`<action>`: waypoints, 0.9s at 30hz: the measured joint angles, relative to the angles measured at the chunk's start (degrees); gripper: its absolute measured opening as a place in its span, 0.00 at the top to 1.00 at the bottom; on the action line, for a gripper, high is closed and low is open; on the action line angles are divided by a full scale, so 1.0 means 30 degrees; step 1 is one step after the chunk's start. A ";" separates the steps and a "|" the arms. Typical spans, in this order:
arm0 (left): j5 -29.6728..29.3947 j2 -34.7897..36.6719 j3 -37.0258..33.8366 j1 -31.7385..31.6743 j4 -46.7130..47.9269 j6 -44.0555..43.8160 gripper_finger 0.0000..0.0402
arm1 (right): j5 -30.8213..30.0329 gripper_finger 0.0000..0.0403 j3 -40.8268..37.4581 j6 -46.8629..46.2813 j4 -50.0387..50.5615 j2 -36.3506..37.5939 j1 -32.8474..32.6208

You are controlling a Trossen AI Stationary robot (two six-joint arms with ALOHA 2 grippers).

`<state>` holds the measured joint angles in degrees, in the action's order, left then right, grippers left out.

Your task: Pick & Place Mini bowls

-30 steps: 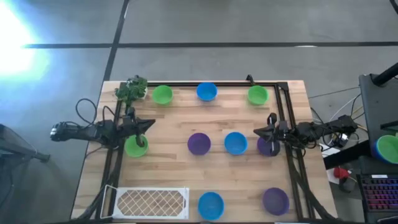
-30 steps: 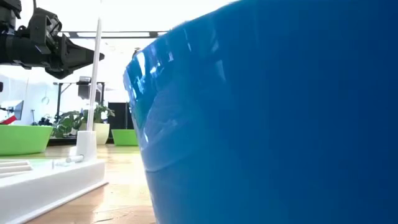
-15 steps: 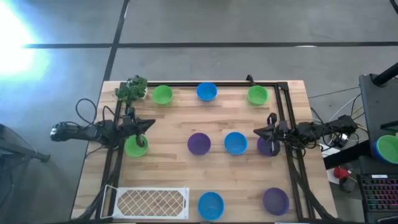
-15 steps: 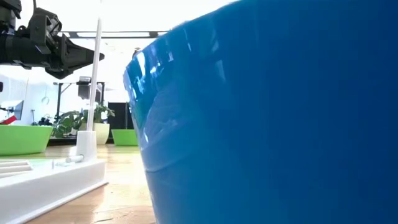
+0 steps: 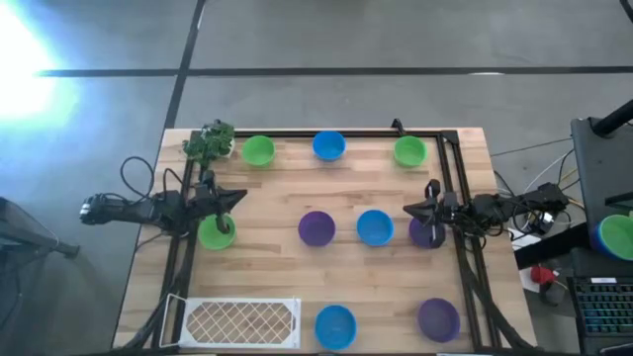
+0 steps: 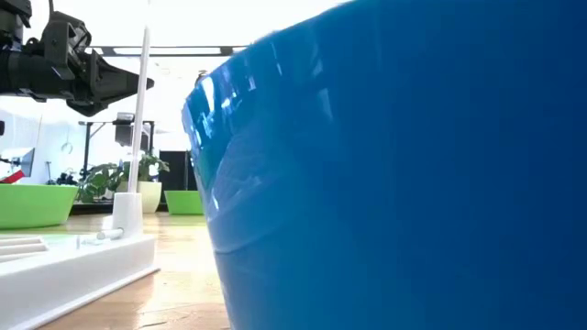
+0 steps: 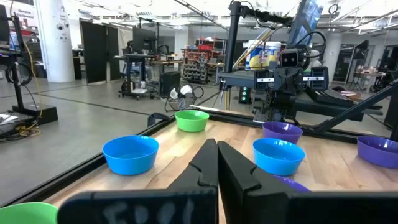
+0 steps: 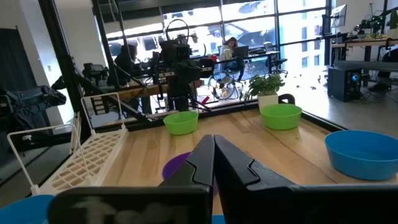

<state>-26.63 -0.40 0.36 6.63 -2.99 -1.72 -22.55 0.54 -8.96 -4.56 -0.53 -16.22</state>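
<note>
Nine small round plastic mini bowls (image 5: 375, 227), probably light, stiff, slick: pinch rim; left gripper (image 5: 237, 196) and right gripper (image 5: 408, 209) shut, empty, the nearest bowls just beneath each.

Open counter (image 5: 267, 259) lies between the middle row of mini bowls (image 5: 375, 227) and the near row; the white mesh tray (image 5: 241, 320) blocks the near-left corner, the toy plant (image 5: 209, 142) the far-left.
</note>
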 joint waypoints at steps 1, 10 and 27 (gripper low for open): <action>0.0006 0.0000 0.0000 -0.0005 0.0004 -0.0001 1.00 | 0.0000 0.98 -0.0002 -0.0004 -0.0001 0.0001 0.0003; -0.0002 0.0000 0.0000 -0.0005 -0.0004 -0.0006 1.00 | -0.0007 0.98 0.0004 0.0004 -0.0173 -0.0002 0.0002; -0.0002 0.0002 0.0000 -0.0003 -0.0004 0.0002 1.00 | 0.1639 0.98 0.0005 0.2424 -0.7701 -0.0002 -0.0004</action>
<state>-26.63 -0.40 0.36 6.62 -3.01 -1.72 -17.63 0.56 -1.69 -27.66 -0.54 -16.23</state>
